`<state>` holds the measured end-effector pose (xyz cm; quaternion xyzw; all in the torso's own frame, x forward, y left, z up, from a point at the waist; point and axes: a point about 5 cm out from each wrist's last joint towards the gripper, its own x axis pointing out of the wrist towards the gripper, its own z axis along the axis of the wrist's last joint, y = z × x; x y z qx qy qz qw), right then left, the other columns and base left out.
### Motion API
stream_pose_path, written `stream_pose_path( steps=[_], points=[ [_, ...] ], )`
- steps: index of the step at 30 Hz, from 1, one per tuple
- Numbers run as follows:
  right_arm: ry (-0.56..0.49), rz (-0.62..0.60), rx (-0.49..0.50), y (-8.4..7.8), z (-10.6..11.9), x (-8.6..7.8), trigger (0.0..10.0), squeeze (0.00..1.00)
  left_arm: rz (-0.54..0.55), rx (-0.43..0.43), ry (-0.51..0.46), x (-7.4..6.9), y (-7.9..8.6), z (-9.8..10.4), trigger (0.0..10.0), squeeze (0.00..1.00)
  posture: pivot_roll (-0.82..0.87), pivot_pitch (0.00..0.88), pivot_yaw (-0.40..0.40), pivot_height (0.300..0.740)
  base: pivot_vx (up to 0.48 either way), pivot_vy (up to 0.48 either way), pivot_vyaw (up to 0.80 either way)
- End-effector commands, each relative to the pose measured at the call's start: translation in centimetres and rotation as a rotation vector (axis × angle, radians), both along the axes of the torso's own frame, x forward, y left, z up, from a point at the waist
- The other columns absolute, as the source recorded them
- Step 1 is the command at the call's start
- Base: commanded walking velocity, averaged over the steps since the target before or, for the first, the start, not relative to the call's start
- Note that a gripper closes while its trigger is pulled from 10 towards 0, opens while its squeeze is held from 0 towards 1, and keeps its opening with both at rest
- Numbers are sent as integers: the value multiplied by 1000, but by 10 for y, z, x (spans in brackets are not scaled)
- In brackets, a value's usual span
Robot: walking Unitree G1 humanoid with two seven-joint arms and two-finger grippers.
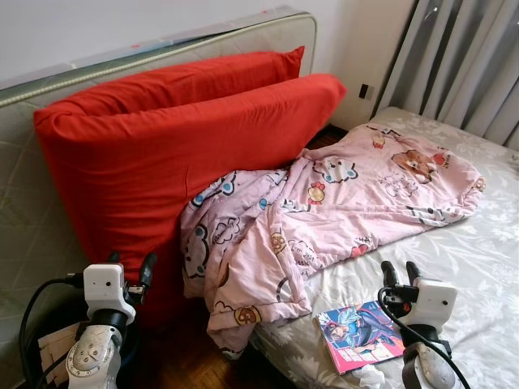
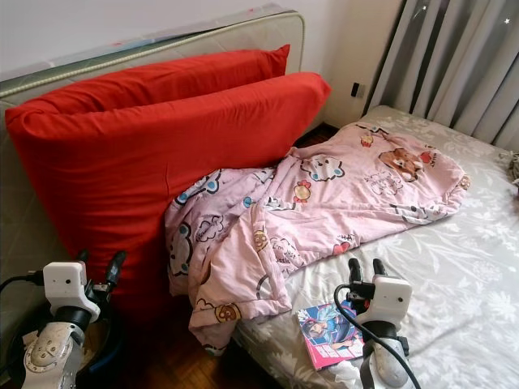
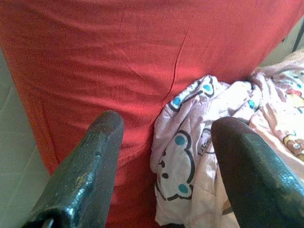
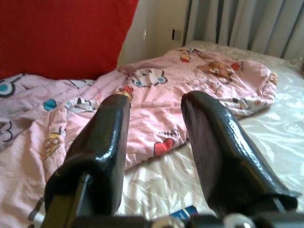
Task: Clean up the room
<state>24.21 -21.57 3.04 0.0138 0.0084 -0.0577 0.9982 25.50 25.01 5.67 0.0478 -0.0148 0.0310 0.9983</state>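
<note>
- On the bed (image 1: 478, 267), grey floral sheet: one pink cartoon-print blanket (image 1: 340, 203), rumpled, its near end hanging over the bed's edge toward the wooden floor (image 1: 186, 361).
- Against the blanket's left side: one large red cushion, folded over, leaning on an upright mattress (image 1: 24, 211).
- Near bed edge: one comic book (image 1: 357, 336), lying flat, just beside the right gripper (image 1: 401, 271).
- Right gripper: fingers apart, empty, raised over the sheet.
- Left gripper (image 1: 131, 266): fingers spread wide, empty, before the cushion.

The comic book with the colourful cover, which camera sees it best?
The left eye view: the comic book lies whole and flat on the bed corner, beside the right hand. The right eye view shows it too, partly behind that arm. The right wrist view catches a blue sliver.
</note>
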Motion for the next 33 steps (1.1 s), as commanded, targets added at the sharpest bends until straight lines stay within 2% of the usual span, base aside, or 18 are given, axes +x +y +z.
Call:
stream_pose_path(
  steps=[1, 8, 13, 17, 33],
  points=[
    [23, -2, -4, -1, -3, 2, 10000, 0, -6, -11, 19, -2, -4, -3, 10000, 0, -12, 0, 4, 740, 0, 0, 0],
    [61, 5, 8, 4, -3, 2, 10000, 0, -5, -29, 33, -4, -14, -7, 10000, 0, -18, 0, -36, 725, 0, 0, 0],
    [80, 25, -10, 2, -4, 4, 10000, 0, -1, -39, 30, -9, -18, -7, 10000, 0, 4, 0, -61, 695, 0, 0, 0],
    [80, 48, -19, 3, -3, 6, 10000, 0, 11, -37, 43, -14, -16, -10, 10000, 0, 4, 0, -69, 671, 0, 0, 0],
    [77, 28, -6, -2, -1, 1, 10000, 0, 2, -35, 52, -13, -20, -7, 10000, 0, -6, 0, -56, 671, 0, 0, 0]
  ],
)
